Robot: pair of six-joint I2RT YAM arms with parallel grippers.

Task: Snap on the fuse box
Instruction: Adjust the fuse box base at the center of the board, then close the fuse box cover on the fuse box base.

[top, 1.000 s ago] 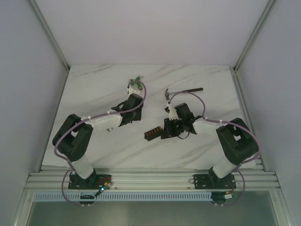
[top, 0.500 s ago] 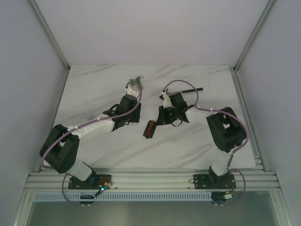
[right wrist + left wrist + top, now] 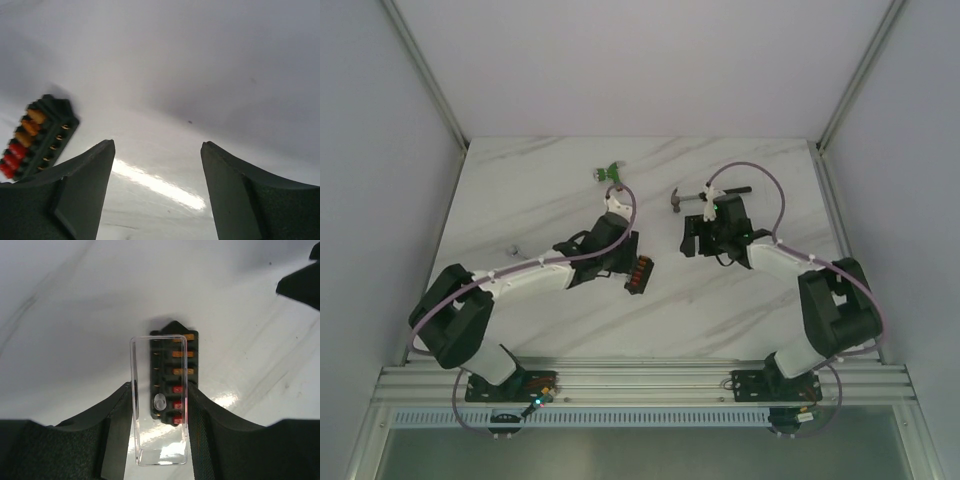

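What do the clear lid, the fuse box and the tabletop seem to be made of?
Clear lid: probably transparent glossy plastic; the fuses show through it.
Fuse box: black moulded plastic, matte, with red and orange fuse tops.
Tabletop: white with grey veins and a glossy glare; marble or a marble-look laminate, cannot tell which.

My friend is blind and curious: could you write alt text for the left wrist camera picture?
The left gripper holds a clear lid over a black fuse box with red and orange fuses, which lies on a white table.
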